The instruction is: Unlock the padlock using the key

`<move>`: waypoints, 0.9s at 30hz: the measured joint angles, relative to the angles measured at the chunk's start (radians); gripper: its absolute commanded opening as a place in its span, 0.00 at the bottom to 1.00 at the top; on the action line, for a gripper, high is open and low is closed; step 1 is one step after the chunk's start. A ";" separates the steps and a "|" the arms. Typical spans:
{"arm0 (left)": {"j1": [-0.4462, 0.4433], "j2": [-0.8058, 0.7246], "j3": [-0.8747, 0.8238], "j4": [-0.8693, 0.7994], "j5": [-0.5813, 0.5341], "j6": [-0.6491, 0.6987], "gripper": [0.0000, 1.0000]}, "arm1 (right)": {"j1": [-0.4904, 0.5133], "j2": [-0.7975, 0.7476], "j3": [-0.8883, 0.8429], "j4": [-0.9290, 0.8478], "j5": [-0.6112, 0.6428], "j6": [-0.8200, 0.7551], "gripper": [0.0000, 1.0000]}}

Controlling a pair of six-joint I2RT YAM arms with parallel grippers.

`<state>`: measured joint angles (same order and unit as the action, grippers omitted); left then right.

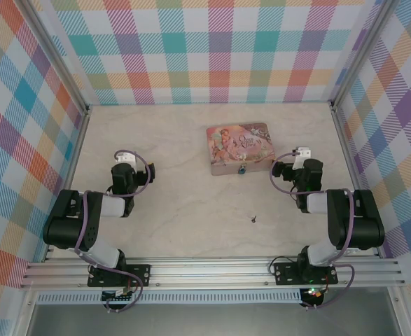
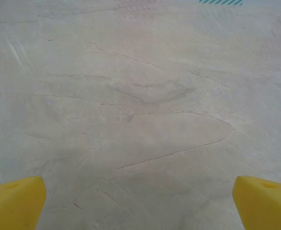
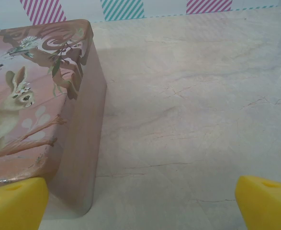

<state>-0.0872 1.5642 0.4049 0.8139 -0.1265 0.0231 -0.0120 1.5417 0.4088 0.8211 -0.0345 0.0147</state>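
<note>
At the near wall of the tin (image 1: pixel 239 148), the padlock (image 1: pixel 241 169) is seen, touching it. Nearer the arms than the tin and well apart from it, the key (image 1: pixel 253 219) is laid flat on the table (image 1: pixel 170 140). The right hand (image 3: pixel 140 206) is held spread just right of the tin, its yellow fingertips (image 3: pixel 16 203) wide apart, nothing pinched. The left hand (image 2: pixel 140 206) is likewise spread, well left of the tin, over bare table.
</note>
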 measured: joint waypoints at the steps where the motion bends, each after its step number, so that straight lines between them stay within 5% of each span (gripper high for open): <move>1: 0.000 0.000 0.000 0.000 0.001 0.000 1.00 | 0.000 0.000 0.000 0.000 0.000 0.000 1.00; 27: 0.000 -0.005 0.006 -0.035 -0.015 -0.005 1.00 | 0.000 0.000 0.000 -0.001 0.001 0.002 1.00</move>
<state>-0.0872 1.5593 0.4110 0.7792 -0.1417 0.0181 -0.0120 1.5417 0.4088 0.8204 -0.0338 0.0166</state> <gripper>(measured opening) 0.998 0.997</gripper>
